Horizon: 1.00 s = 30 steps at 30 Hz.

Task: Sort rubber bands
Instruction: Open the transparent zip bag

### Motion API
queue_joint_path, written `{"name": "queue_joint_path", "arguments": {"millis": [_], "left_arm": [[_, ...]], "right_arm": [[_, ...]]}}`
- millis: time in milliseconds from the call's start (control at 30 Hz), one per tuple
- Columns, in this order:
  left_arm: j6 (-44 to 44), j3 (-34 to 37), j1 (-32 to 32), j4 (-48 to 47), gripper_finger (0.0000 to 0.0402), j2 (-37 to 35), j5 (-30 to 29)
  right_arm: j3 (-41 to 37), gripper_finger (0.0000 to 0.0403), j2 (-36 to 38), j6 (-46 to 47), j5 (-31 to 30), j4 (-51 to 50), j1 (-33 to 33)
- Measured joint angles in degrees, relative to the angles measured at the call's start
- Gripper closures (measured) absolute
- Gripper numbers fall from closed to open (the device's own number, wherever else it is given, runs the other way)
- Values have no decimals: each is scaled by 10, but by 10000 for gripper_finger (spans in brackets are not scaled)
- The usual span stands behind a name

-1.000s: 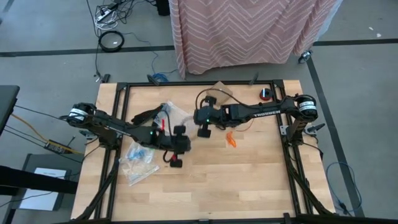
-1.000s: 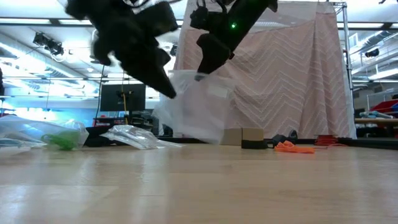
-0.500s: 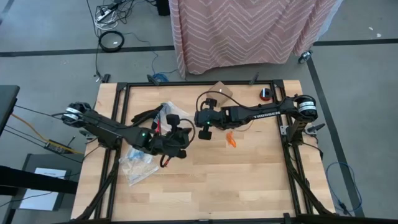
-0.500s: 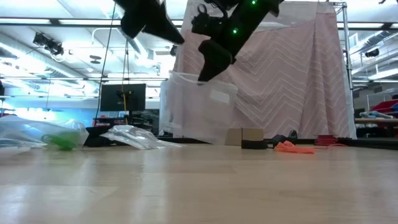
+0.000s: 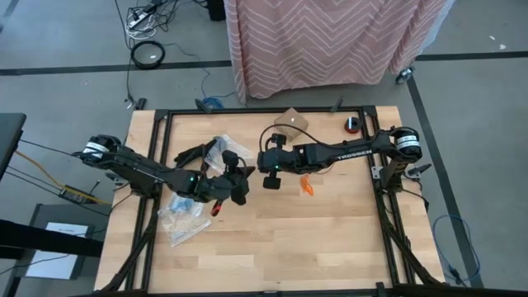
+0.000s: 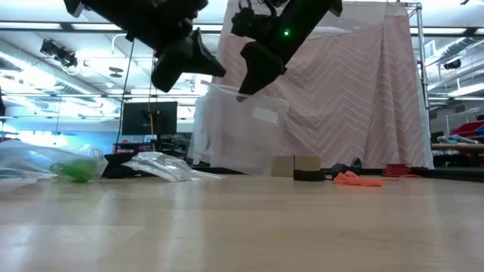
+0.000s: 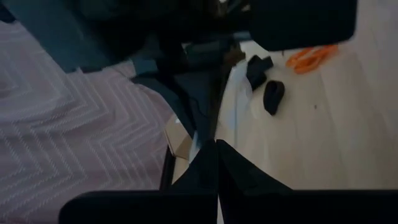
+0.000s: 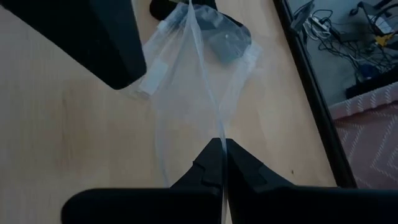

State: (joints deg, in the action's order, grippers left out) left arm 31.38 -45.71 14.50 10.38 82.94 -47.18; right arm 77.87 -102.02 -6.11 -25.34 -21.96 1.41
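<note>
A small heap of orange rubber bands is seen on the wooden table, right of centre in the high view, lying as a short streak that runs roughly from the far side toward the near side. In the low view the same heap lies flat and low on the boards. More bands are kept in clear zip bags heaped on the left part of the table; a green clump is visible through the crumpled film in the low view, and a bluish tint is seen in the high view. Their direction cannot be told.

A further clear zip bag is held off the table near its middle, hanging downward with its mouth uppermost. Its top edge is pinched by the right gripper, whose fingers are fully closed on the thin film; in the right wrist view the bag is seen stretching away from the fingertips, translucent and creased. The left gripper is closed as well, beside the right one at the bag's top; whether film is caught between its fingers cannot be told.

The table is of pale planked wood in a black metal frame. A pink zigzag-patterned cloth hangs beyond the far edge.
</note>
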Motion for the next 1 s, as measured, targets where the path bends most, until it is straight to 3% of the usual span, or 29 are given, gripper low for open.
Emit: {"name": "queue_joint_path", "arguments": {"millis": [533,700,1000], "left_arm": [[16,1,-36,6,402,7,27],[12,1,-45,5,402,18,59],[-18,-3,-47,-50,402,40,47]], "right_arm": [[0,403,0,0,15,23,-1],[0,403,0,-10,15,25,-1],[0,403,0,-17,21,26,4]]}}
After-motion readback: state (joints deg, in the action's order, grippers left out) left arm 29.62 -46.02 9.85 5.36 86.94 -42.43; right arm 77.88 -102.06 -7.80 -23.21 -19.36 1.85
